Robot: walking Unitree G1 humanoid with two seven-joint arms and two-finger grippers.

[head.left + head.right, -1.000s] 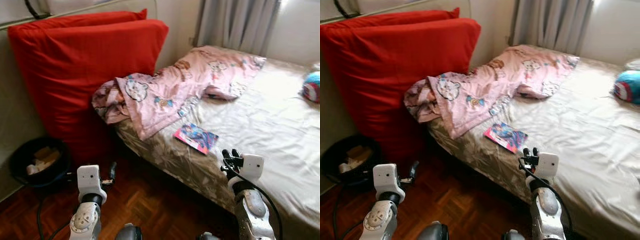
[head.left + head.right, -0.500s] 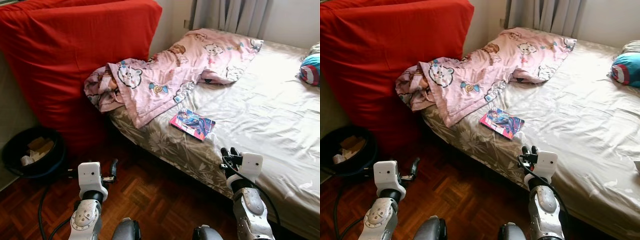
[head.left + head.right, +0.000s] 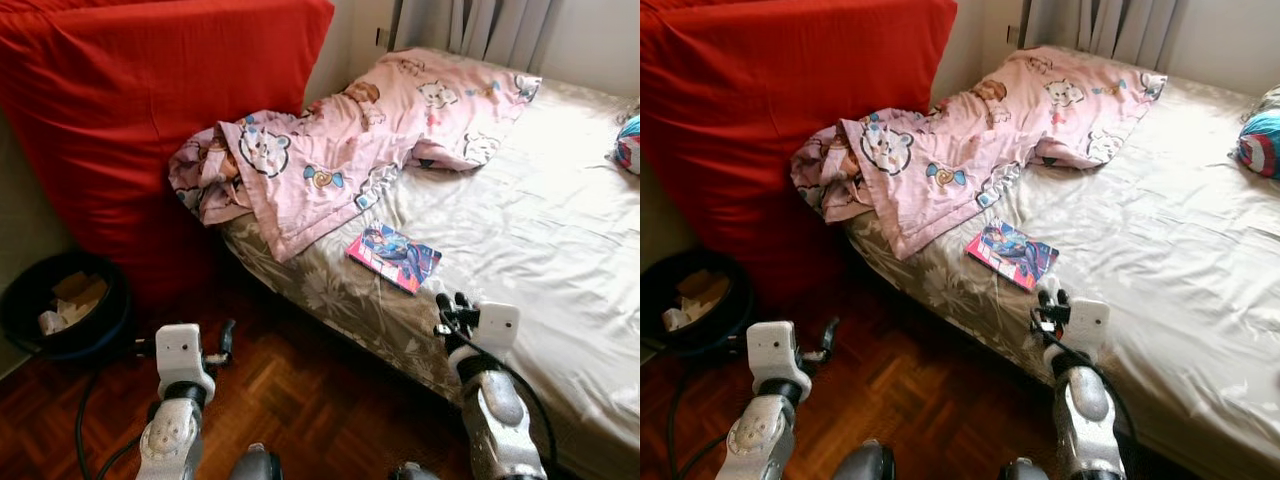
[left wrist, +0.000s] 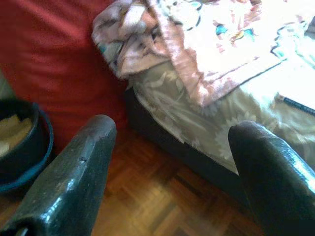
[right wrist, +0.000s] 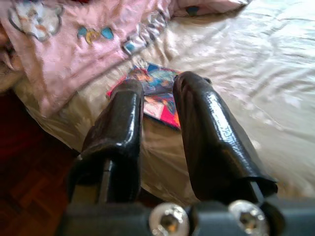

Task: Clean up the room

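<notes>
bed: beige sheet, wood floor beside it
comic book: on bed near its edge, just below pink blanket
right end effector: just short of comic book, fingers nearly together, empty
left end effector: over floor, fingers spread, empty
bucket: by red cushion

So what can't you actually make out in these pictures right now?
- Book cover: too small and blurred to read, partly behind the right gripper in its wrist view.
- Bin contents: shaded, pale scraps.
- Blue toy: cut off by the picture edge.
- Anything under the pink blanket.
</notes>
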